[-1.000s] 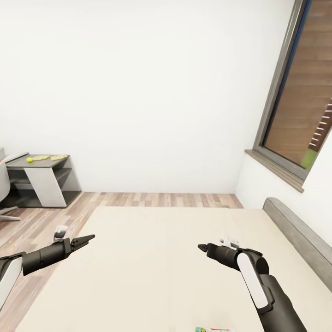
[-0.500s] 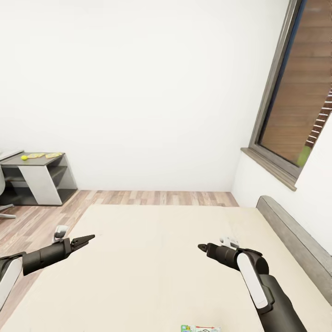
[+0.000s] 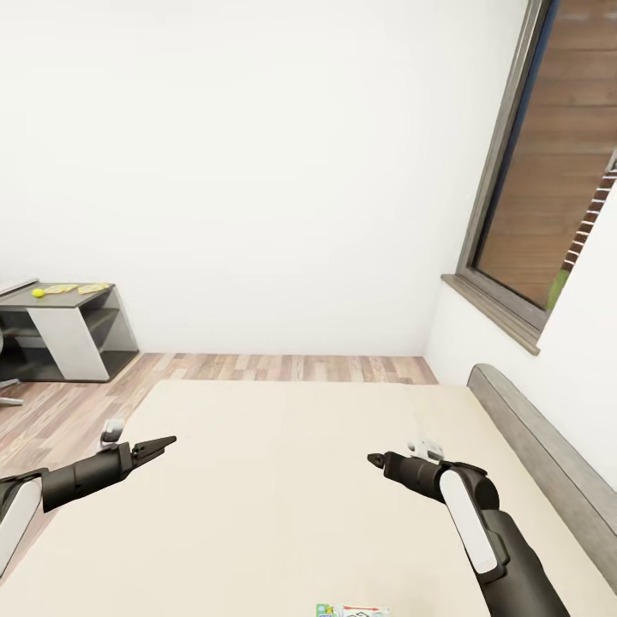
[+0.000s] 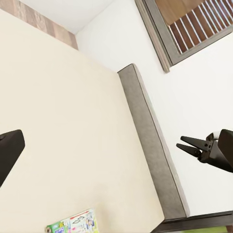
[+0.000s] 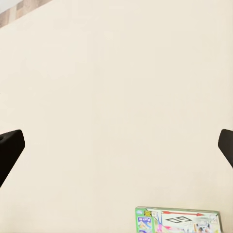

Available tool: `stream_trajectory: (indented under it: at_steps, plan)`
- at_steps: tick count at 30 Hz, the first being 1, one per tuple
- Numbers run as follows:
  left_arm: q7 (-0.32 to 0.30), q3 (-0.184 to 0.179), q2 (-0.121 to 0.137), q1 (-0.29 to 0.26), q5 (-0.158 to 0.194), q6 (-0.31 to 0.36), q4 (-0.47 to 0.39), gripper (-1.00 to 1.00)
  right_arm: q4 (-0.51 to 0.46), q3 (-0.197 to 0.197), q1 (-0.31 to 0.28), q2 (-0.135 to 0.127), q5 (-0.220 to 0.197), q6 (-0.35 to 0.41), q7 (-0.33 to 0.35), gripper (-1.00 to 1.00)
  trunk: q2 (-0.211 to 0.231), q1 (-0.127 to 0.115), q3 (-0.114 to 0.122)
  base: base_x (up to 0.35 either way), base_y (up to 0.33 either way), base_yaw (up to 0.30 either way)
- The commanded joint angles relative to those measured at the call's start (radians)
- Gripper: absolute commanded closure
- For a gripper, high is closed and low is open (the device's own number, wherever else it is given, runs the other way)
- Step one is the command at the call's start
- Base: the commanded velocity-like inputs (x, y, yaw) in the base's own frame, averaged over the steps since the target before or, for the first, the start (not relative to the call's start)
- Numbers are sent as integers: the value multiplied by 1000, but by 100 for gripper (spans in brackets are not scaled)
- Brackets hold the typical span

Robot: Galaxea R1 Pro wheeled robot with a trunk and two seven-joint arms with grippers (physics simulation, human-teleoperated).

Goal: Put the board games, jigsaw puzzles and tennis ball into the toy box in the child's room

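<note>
Both arms hover over the bed [image 3: 283, 480] with its plain beige cover. My left gripper [image 3: 163, 446] is open and empty above the bed's left part. My right gripper [image 3: 374, 460] is open and empty over the middle. A board game [image 3: 351, 610] with a green edge lies flat on the cover at the near edge, also seen as the board game [image 5: 177, 220] and the board game [image 4: 73, 224]. Far off at the left stands the table [image 3: 73, 302], bearing the tennis ball [image 3: 38, 292] and two jigsaw puzzles [image 3: 64, 289] [image 3: 92, 288]. The toy box is out of view.
A grey headboard [image 3: 531, 454] runs along the bed's right side under a tall grey-framed window [image 3: 548, 171]. Wood plank floor [image 3: 291, 367] lies between the bed and the white wall. A chair base [image 3: 7, 399] stands by the table.
The whole picture has shifted: the table and the board game sit further left in view and the window looms larger, so the camera has moved. Both arms hold the same pose.
</note>
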Motion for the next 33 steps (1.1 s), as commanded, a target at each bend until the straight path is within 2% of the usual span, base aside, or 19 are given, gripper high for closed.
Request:
stream_trajectory:
  at_steps: [1,33]
  plan:
    - [-2,0,0,-1,1,5,0,-100,-1,0,-1,0,-11,4,-10,-100,-2,1,-2,0,-16,0]
    - [-2,0,0,-1,1,5,1,-100,-6,0,0,4,-11,4,-10,-100,-2,1,-2,0,-1,0]
